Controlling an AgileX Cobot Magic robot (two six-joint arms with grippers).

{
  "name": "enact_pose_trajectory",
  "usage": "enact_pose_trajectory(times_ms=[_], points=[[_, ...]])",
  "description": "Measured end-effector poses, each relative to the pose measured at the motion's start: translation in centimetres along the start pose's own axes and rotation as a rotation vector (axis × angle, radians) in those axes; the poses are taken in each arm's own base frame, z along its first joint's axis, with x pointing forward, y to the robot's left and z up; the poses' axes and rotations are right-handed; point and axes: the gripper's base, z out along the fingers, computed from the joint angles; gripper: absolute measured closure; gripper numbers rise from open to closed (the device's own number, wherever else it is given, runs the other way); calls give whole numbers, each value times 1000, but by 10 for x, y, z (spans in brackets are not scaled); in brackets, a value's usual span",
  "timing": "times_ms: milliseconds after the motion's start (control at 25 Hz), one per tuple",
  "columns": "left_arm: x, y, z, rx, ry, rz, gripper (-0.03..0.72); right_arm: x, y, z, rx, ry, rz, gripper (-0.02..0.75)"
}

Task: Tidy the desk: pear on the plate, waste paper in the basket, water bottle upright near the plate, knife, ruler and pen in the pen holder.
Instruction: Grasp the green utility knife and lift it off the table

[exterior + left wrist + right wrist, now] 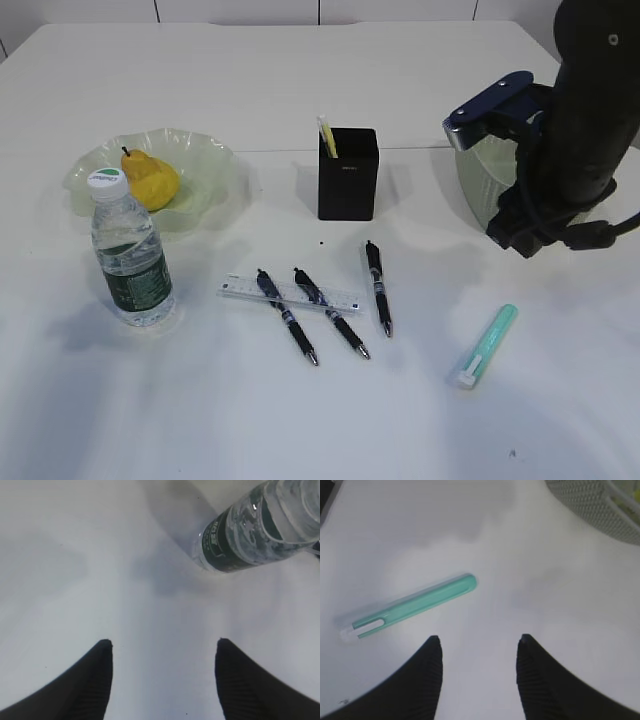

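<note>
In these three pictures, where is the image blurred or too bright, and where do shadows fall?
Exterior view: evenly lit and sharp; the clear ribbed plastic bottle with dark green label throws a soft shadow leftward on the white tabletop. Left wrist view: the bottle is blurred, with a diffuse shadow beside it. Right wrist view: the mint-green plastic knife looks soft; the bright tabletop is nearly washed out.

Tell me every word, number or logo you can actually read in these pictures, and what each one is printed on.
None can be read for certain.
Water bottle: white print on its dark green label and a green mark on the white cap, too blurred to read.
Ruler: fine black markings, too small to read.
Pen holder: a tiny pale mark on the front, unreadable.
Pens: light bands on the barrels, no legible text.
</note>
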Motion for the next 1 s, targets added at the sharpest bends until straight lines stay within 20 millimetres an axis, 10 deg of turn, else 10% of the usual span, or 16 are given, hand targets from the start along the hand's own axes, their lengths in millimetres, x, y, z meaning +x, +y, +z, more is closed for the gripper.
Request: enact_pose_trajectory(times_ms=[600,1000], points=[[0,0,0,5,0,-5,232,-8,20,24,-174,-87,-1222,383],[-1,-1,0,8,-7,-8,232,-9,31,45,-274,-130,-1542,383]])
